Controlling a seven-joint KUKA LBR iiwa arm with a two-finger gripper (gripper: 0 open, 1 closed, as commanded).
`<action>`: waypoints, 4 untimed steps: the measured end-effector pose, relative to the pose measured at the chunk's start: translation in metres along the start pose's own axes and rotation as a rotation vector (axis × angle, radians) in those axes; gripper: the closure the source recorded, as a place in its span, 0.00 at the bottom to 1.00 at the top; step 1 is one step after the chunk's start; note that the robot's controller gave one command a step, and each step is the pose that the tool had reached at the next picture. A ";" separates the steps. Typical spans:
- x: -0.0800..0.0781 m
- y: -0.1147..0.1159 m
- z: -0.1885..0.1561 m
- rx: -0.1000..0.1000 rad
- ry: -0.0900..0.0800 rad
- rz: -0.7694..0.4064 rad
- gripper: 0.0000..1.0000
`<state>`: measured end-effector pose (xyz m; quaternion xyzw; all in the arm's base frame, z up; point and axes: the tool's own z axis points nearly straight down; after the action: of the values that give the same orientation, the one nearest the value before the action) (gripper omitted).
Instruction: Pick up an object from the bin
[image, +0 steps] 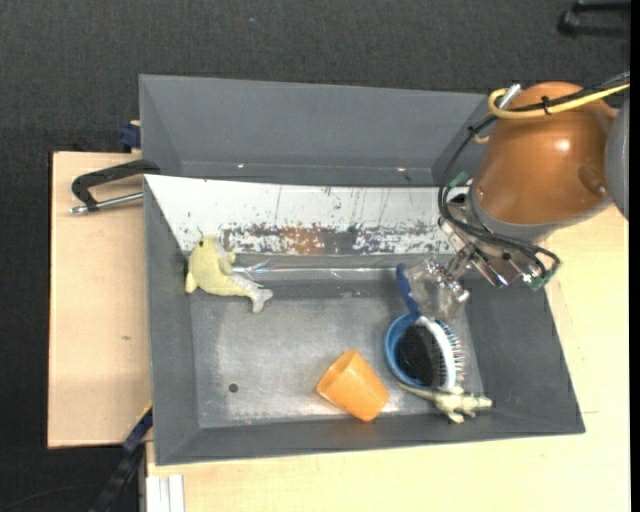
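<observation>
My gripper (446, 282) hangs at the bin's right side, below the orange-covered wrist. It is just above the upper end of a blue hairbrush (425, 352) with black bristles. The brush's blue handle runs up to the left of the gripper. A small pale yellow toy lizard (457, 403) lies against the brush's lower edge, near the bin's front right corner. An orange plastic cup (353, 384) lies on its side left of the brush, apart from the gripper.
A pale yellow soft toy animal with a grey tail (222, 275) lies at the back left of the bin floor. The bin's sloping walls rise close on the gripper's right and behind it.
</observation>
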<state>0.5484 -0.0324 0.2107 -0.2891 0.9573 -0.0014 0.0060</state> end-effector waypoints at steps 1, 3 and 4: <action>0.001 0.001 0.002 -0.003 0.004 0.001 0.00; -0.016 -0.021 0.128 -0.007 0.003 -0.987 0.00; -0.018 -0.020 0.126 -0.004 -0.002 -0.988 1.00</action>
<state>0.5760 -0.0388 0.0849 -0.7084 0.7058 -0.0019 0.0052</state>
